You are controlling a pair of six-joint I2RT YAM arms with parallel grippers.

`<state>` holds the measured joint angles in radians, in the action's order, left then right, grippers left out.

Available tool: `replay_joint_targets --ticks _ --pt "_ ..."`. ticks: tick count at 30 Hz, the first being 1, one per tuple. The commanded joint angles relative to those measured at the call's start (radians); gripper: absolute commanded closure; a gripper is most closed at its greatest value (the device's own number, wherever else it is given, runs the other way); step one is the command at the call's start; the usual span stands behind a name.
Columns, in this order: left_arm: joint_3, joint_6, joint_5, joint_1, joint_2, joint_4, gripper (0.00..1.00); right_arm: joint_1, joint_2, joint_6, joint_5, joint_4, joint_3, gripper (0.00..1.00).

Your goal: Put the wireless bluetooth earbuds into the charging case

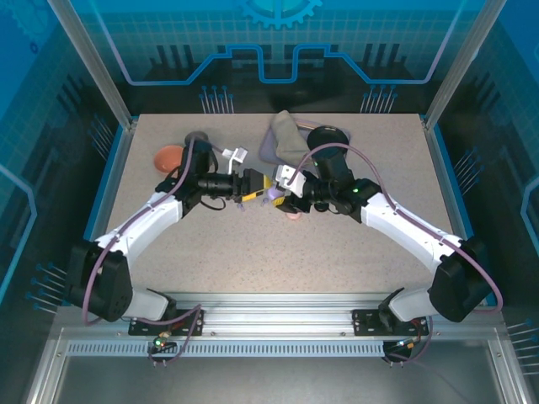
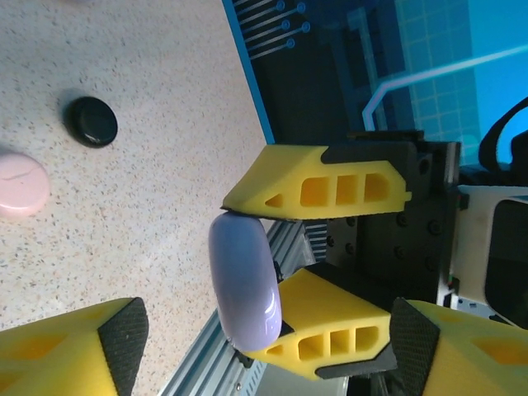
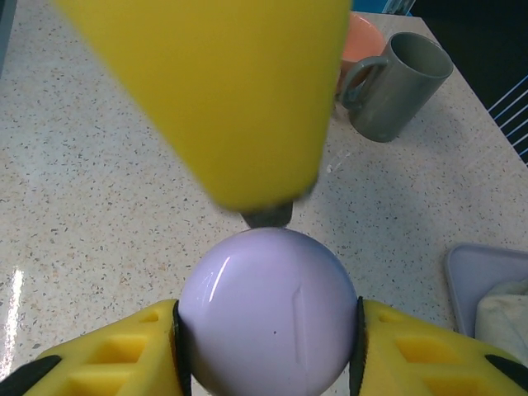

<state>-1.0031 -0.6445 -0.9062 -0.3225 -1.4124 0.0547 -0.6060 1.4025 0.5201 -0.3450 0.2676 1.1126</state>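
Blue-lit panels wall in a speckled beige table (image 1: 210, 252), where the two arms reach inward from the near edge and meet nose to nose above the middle of the surface. The right gripper (image 1: 283, 197) has its yellow fingers (image 2: 330, 190) clamped on the lilac case (image 3: 268, 318), one pad on each side of its rim, so the round case is held up off the table and turned edge-on toward the other arm. Its lid looks closed, with a faint seam across its face. The left gripper (image 1: 255, 184) faces it with its fingers spread wide and nothing between the pads. One of those fingers (image 3: 223, 99) hangs just above the top of the lilac case, and it is unclear whether the tip touches it. On the table below lie a black case (image 2: 91, 121) and a pink case (image 2: 21, 183), near each other but apart, both closed. Toward the far left stand a grey mug (image 3: 396, 82) and, just in front of it, an orange bowl (image 3: 367, 41). At the back middle sits a pale lavender tray (image 3: 483, 268) with a cloth (image 3: 507, 309) in it.
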Motion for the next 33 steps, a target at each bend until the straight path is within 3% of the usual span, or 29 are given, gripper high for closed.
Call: replay_joint_targets --ticks 1,5,9,11,18,23,28,33 --pt "-0.049 0.025 -0.009 -0.038 -0.037 0.006 0.23 0.0 -0.02 0.0 -0.003 -0.017 -0.011 0.53" --pt "-0.061 -0.006 -0.023 -0.077 -0.09 -0.022 0.38 -0.003 -0.009 -0.011 -0.002 -0.028 -0.012 0.53" --pt "-0.066 -0.029 -0.025 -0.093 -0.11 -0.055 0.69 -0.012 0.007 -0.015 0.002 -0.035 -0.014 0.53" --pt "-0.067 -0.02 -0.014 -0.092 -0.103 -0.047 0.76 -0.013 0.009 -0.017 0.005 -0.036 -0.014 0.53" --pt "-0.088 0.101 0.045 -0.093 -0.061 0.057 0.88 0.01 -0.02 -0.026 -0.018 -0.002 -0.006 0.44" --pt "-0.087 0.233 0.112 -0.093 -0.014 0.099 0.91 0.063 -0.116 -0.04 -0.082 0.031 -0.033 0.19" --pt "-0.077 0.41 0.168 -0.096 0.023 0.115 1.0 0.148 -0.223 -0.046 -0.195 0.099 -0.051 0.01" --pt "-0.04 0.621 0.239 -0.139 0.086 0.088 1.0 0.211 -0.289 -0.083 -0.304 0.147 -0.044 0.0"
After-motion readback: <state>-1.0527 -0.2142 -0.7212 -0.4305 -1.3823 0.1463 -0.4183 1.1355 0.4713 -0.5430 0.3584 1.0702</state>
